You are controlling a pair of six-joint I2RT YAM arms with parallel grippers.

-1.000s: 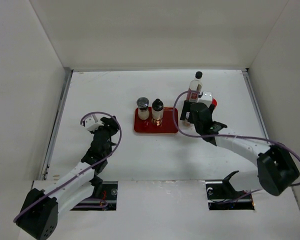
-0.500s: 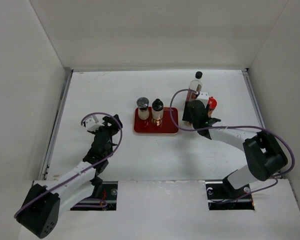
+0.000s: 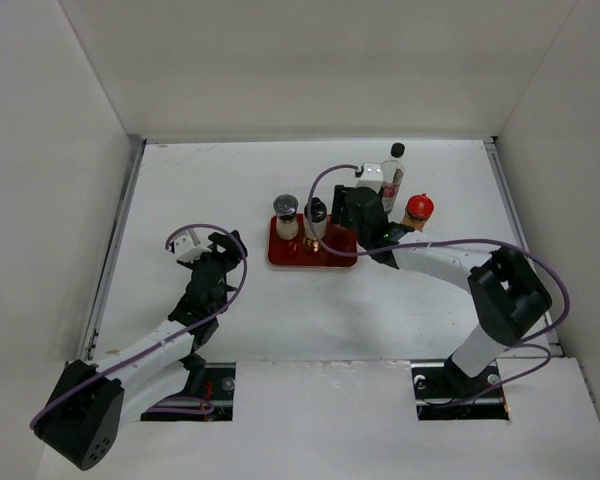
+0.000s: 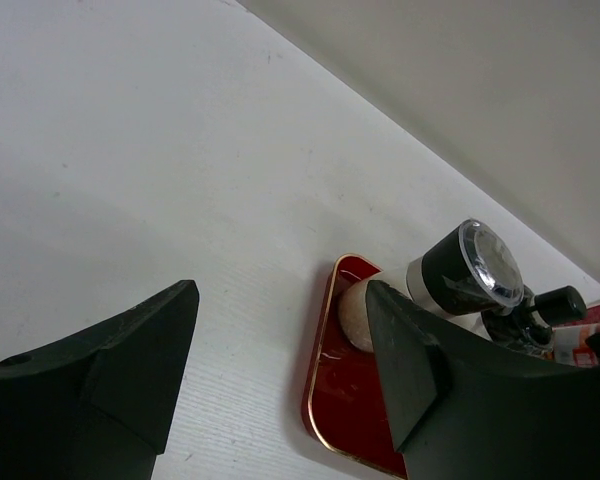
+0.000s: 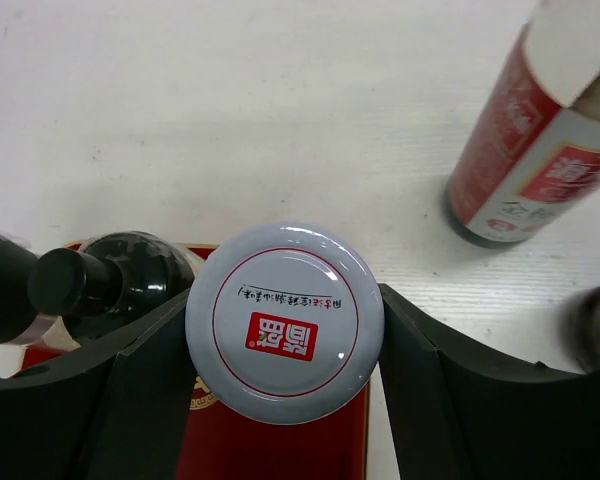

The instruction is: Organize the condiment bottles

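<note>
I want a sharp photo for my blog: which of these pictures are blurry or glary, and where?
Right wrist view: the white-lidded jar is sharp, its print readable; the tall labelled bottle looks softer. Left wrist view: the tool fingers are black silhouettes, the shaker lid shines. Top view: even light, soft shadows.

Top view looks down from behind, far off; left wrist looks low and sideways, right wrist straight down (very close); all share the red tray [image 3: 298, 258]
</note>
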